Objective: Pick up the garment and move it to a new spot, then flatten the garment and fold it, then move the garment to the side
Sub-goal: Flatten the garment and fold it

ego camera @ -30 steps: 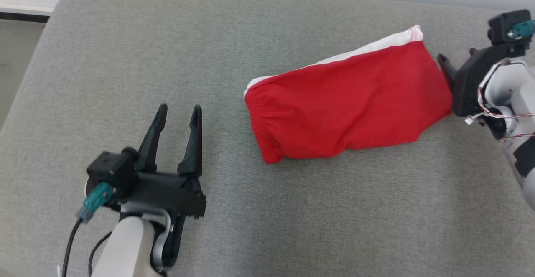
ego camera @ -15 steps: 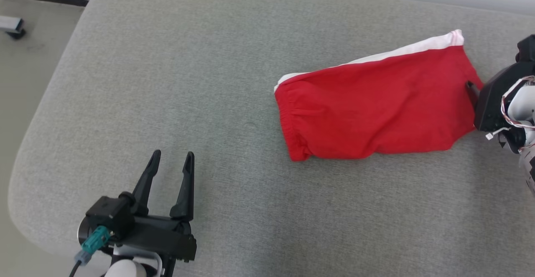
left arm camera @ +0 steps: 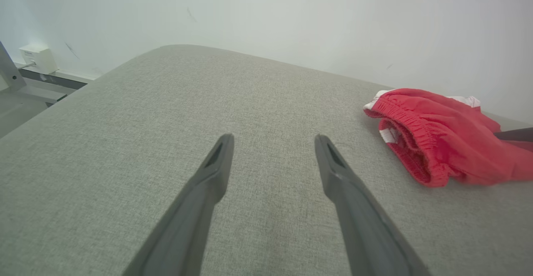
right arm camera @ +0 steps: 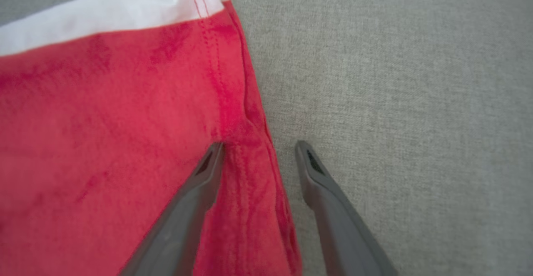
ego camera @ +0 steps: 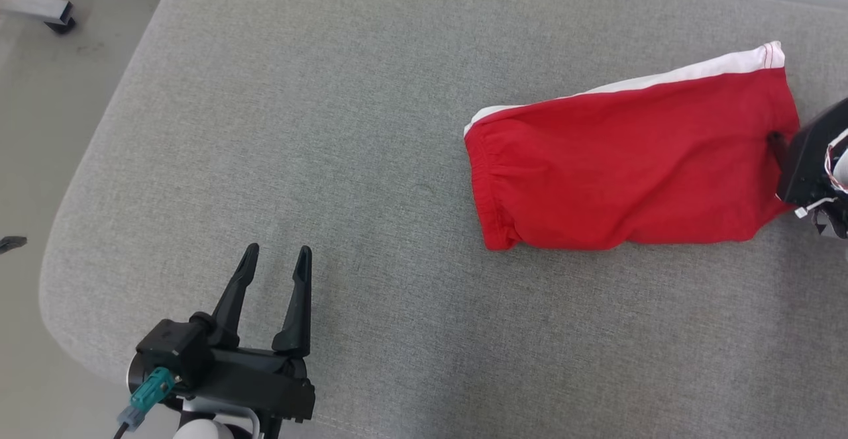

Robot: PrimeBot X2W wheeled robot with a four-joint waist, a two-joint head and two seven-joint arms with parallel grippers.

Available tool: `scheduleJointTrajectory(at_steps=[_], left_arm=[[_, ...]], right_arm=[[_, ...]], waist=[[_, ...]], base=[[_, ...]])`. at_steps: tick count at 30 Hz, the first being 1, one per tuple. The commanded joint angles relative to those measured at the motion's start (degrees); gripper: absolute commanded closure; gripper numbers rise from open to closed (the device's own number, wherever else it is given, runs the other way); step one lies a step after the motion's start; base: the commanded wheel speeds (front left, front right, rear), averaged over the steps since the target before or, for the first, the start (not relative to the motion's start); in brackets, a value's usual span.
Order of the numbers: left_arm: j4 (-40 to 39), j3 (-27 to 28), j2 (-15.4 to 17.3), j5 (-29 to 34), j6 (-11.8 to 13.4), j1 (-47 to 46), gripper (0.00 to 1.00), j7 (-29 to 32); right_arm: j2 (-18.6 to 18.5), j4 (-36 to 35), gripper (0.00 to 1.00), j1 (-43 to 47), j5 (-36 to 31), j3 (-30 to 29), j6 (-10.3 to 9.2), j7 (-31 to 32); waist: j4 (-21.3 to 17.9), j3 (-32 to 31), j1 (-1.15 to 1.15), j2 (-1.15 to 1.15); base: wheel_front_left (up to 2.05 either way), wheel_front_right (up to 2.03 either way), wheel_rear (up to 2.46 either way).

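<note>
The garment [ego camera: 636,161] is a red pair of shorts with a white side stripe, lying folded on the grey cushion [ego camera: 331,128] at the right. My right gripper [ego camera: 776,142] is at its right hem. In the right wrist view that gripper [right arm camera: 260,147] is open and straddles the hem: one finger [right arm camera: 200,184] rests on the red cloth [right arm camera: 104,142], the other on bare cushion. My left gripper [ego camera: 275,253] stands open near the cushion's front left corner, far from the shorts. The left wrist view shows its fingers [left arm camera: 212,172] spread over bare fabric, with the shorts' elastic waistband [left arm camera: 416,142] off to the right.
The cushion's rounded left edge drops to a pale floor [ego camera: 40,128], where a metal leg [ego camera: 40,8] stands at the top left. A pale wall [left arm camera: 291,18] runs behind the cushion, with a small white box [left arm camera: 37,58] low on it.
The head camera has moved, shifting the whole picture. My right gripper, at first just beside the shorts' right edge, has come onto the hem. The left gripper stays open.
</note>
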Motion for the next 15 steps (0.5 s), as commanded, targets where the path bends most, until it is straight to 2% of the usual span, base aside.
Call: scheduleJointTrajectory(at_steps=[1,9,15], left_arm=[[-0.18,0.49,-0.08,0.11,-0.09,0.55,0.0,0.04],[0.51,0.91,-0.15,-0.75,-0.15,-0.7,0.0,0.04],[1.05,1.74,-0.15,-0.21,-0.16,-0.59,0.0,0.04]], right_arm=[[1.36,1.45,1.0,2.17,-0.6,0.27,-0.17,1.12],[1.09,1.62,1.0,1.67,-2.01,0.15,-0.23,-0.68],[1.57,-1.78,1.0,2.34,-1.2,0.33,-0.22,-4.0]], waist=[[-0.44,0.77,0.01,0.01],[-1.71,0.55,0.01,0.01],[-3.74,-1.63,0.01,0.01]], base=[[0.0,0.0,0.0],[0.0,0.0,0.0],[0.0,0.0,0.0]])
